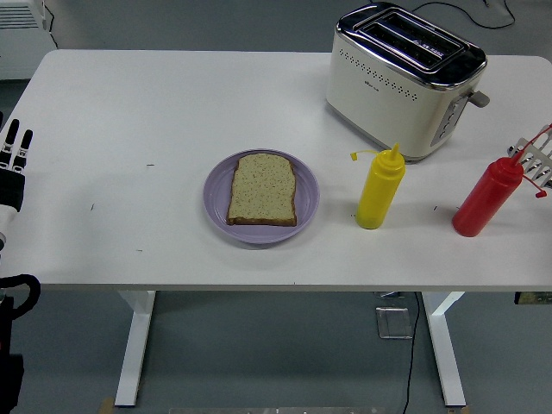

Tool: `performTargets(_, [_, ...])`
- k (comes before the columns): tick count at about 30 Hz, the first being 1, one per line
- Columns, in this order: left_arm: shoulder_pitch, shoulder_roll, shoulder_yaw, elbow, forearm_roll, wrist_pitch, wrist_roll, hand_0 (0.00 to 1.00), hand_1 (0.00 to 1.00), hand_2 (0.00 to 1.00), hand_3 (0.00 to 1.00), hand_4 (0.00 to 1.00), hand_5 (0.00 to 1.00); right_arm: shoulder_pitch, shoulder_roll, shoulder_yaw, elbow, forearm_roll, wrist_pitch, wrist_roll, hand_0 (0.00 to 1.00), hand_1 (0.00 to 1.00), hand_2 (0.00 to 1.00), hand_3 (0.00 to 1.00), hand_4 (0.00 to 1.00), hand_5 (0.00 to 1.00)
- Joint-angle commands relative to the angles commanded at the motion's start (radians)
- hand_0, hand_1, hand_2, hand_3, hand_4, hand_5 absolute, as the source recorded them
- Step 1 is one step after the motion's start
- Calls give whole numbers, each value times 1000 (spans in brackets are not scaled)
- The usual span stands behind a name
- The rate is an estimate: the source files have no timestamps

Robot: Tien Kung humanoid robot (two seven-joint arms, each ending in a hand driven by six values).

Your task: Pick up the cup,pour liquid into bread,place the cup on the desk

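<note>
**Bottles upright, bread waiting on its plate**

A slice of bread (262, 189) lies flat on a purple plate (216, 201) mid-tabletop (129, 103). Just right of it stands a yellow squeeze bottle (380, 189), and further right a red squeeze bottle (486, 198), both upright, with a cream toaster (402, 78) behind them. The right robot hand (537, 156) barely shows at the edge beside the red bottle's nozzle; I cannot tell its grip. The left robot hand (12, 164) rests at the left edge, fingers straight, holding nothing.

A single head camera looks forward and down from high on the robot's side. Most of the white worktop (172, 103) fits in view, its near edge low in the picture with floor showing beneath.
</note>
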Motion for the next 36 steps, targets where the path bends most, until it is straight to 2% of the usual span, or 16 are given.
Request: performTargets(36, [2, -1, 6, 1, -1, 0, 0, 785, 741, 740, 699, 516, 998, -2, 4, 8, -3, 2, -4, -1, 782, 721, 726, 748, 590, 698])
